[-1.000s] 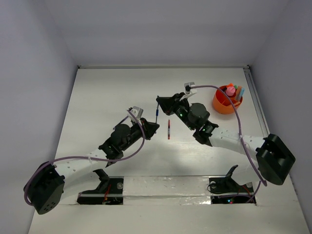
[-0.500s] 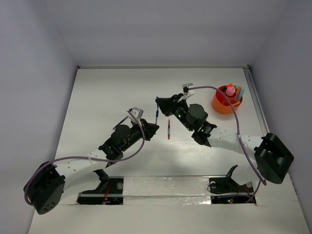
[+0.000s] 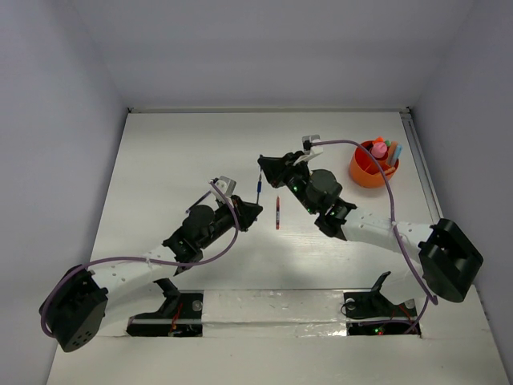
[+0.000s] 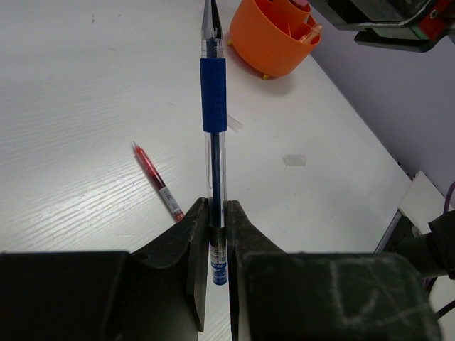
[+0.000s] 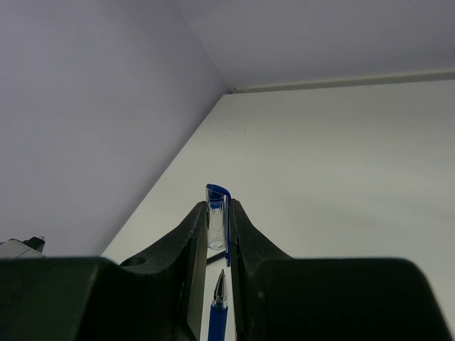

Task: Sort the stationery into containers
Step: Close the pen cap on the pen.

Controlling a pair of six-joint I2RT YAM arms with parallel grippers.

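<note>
My left gripper is shut on the lower end of a blue pen, which points up and away toward the right gripper. In the left wrist view the pen stands straight out from the gripper, its tip bare. My right gripper is shut on a clear pen cap with a blue clip. The pen's tip sits just below the cap's open end, between the fingers. A thin red pen lies on the table between the arms. The orange holder stands at the back right with several items in it.
The orange holder also shows in the left wrist view, beyond the pen, with the red pen lying to the left. White walls close the table on the left, back and right. The arm bases stand at the near edge.
The right gripper has shifted slightly around the pen's tip. The left arm and the red pen have not moved.
</note>
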